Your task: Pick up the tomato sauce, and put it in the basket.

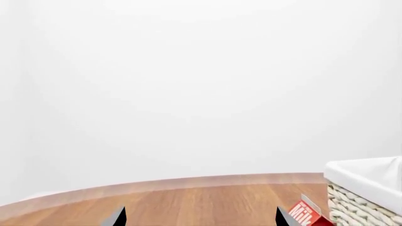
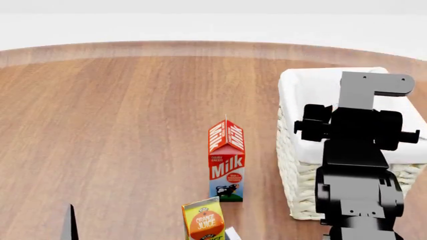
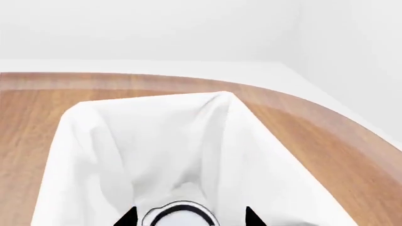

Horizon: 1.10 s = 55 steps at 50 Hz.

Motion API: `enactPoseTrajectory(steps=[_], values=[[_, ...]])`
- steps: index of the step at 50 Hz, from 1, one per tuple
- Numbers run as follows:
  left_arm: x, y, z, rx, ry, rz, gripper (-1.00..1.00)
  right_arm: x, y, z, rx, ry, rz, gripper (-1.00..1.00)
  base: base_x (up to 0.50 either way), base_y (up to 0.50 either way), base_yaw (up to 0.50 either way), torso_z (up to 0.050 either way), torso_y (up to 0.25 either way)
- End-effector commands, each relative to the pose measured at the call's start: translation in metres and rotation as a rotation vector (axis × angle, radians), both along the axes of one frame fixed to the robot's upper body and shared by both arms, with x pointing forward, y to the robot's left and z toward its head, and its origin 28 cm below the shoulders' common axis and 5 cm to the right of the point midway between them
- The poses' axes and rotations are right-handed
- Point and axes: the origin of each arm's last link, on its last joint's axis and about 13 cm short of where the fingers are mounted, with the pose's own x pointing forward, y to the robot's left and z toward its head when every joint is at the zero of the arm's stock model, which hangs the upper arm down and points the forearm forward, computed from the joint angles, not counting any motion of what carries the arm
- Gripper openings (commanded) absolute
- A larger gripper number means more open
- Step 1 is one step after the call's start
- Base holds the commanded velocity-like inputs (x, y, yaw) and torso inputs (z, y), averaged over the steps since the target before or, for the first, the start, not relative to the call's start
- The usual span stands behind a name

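The tomato sauce (image 3: 181,215) shows only as its silver-white lid, low inside the basket (image 3: 94,141), between my right gripper's (image 3: 189,217) fingertips. A small gap shows on each side of the lid, so the jaws stand apart and do not touch it. In the head view the right arm hangs over the cream wicker basket (image 2: 297,170) at the right and hides the can and the gripper. My left gripper (image 1: 199,219) is open and empty above the wooden table, with the basket's corner (image 1: 367,188) to one side.
A red milk carton (image 2: 227,162) stands upright just left of the basket and also shows in the left wrist view (image 1: 306,215). An orange juice carton (image 2: 203,220) stands in front of it. The round wooden table (image 2: 120,125) ends at a curved far edge.
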Motion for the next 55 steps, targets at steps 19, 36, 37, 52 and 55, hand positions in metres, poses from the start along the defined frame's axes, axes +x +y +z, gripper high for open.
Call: enactPoseTrajectory(steps=[19,36,37,52,55], values=[[0.001,-0.002,-0.002,0.005,0.004,-0.006,1.00,0.014,0.002,0.040,0.051,-0.224,0.067,1.00,0.00,0.00,0.00,0.000,0.000],[0.001,-0.003,-0.002,0.005,0.007,-0.011,1.00,-0.032,0.016,0.133,0.013,-0.834,0.300,1.00,0.00,0.00,0.00,0.000,0.000],[0.001,-0.003,-0.002,0.005,0.007,-0.012,1.00,-0.037,0.017,0.135,0.008,-0.850,0.306,1.00,0.00,0.00,0.00,0.000,0.000],[-0.001,-0.004,-0.001,0.003,0.003,-0.016,1.00,-0.133,0.025,0.139,0.088,-1.047,0.366,1.00,0.00,0.00,0.00,0.000,0.000],[-0.001,-0.003,-0.001,0.003,0.003,-0.012,1.00,-0.144,0.027,0.137,0.087,-1.060,0.377,1.00,0.00,0.00,0.00,0.000,0.000]])
